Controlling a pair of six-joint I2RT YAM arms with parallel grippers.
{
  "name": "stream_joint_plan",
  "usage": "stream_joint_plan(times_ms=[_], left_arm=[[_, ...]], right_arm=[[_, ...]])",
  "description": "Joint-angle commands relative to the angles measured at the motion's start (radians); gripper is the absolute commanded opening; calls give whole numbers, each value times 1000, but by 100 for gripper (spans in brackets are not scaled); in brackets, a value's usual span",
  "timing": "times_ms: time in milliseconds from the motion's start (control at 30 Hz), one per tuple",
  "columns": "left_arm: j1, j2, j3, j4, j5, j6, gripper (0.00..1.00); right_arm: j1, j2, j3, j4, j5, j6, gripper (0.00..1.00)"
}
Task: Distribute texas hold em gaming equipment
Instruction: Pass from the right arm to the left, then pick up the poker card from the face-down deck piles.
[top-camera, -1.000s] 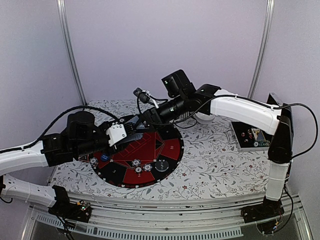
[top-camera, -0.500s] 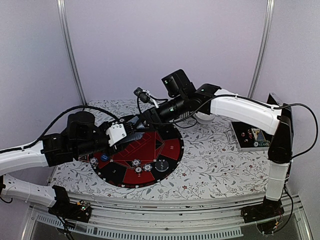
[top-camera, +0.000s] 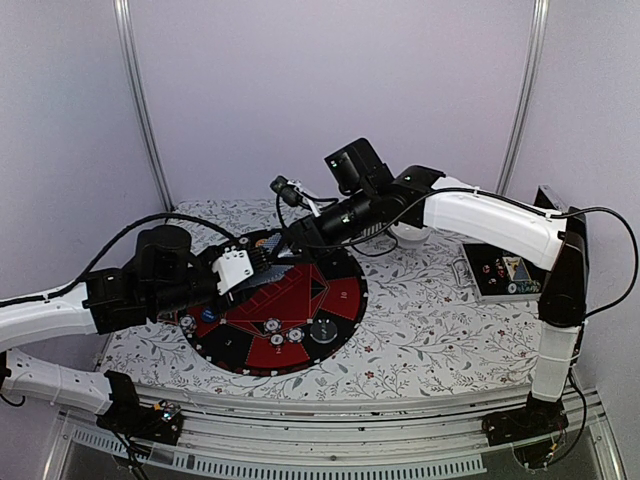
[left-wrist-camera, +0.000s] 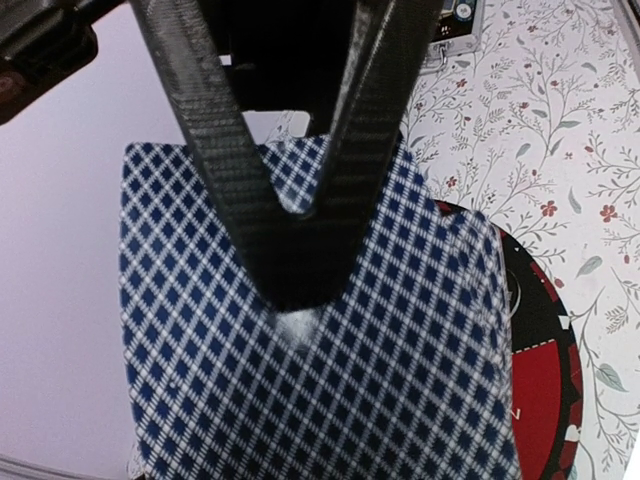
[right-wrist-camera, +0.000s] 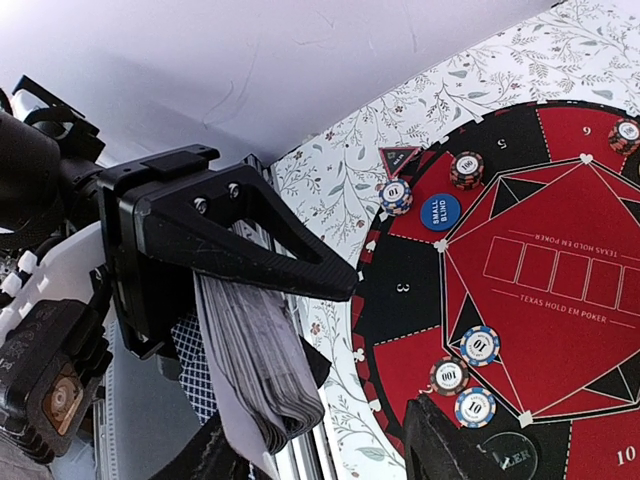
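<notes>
On the left, your left fingers (left-wrist-camera: 225, 170) are closed on the thick deck of playing cards with blue-and-white diamond backs (right-wrist-camera: 255, 350). They hold it in the air above the big round red-and-black mat (right-wrist-camera: 600, 210), one finger across the top card's back. The long axis of the deck follows these fingers, and its free short end points to the right arm. This is the relation that matters for you: in the right wrist view the free end hangs between your right fingers (right-wrist-camera: 440, 445). They stand apart with the deck between them, and the deck's corner is close to the one on the left of that view. The right arm is thus the nearer one to take a card, I think, and it should meet the deck end-on, not from the side. Whether a finger already touches the cards, I cannot tell. Further right, the small round poker chips (right-wrist-camera: 480, 345) lie apart from each other on the mat, which lies flat on the flowered worktop (top-camera: 430, 330). Behind the right arm a white bowl (top-camera: 407, 238) shows only in part, and its inside is hidden. At the far right an open grey case (top-camera: 470, 272) holds some small things, too small to name.
</notes>
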Motion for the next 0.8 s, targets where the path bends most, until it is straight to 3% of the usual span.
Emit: stream_joint_plan(times_ms=[0,167,333,700,767], left_arm=[[14,3,-9,21,-11,-15,50],[14,13,-9,23,-12,-25,50],[15,10,-14,32,-7,-28,50],[26,3,-27,32,-16,-33,50],[29,1,-29,32,-14,-35,50]], right_arm=[[-6,-41,34,-17,-30,-14,54],[-7,-41,39,-15,-37,-17,61],[-9,-42,40,-20,-7,-16,61],[-15,-48,33,-30,-16,-6,24],[-18,-50,32,-34,-9,-3,21]])
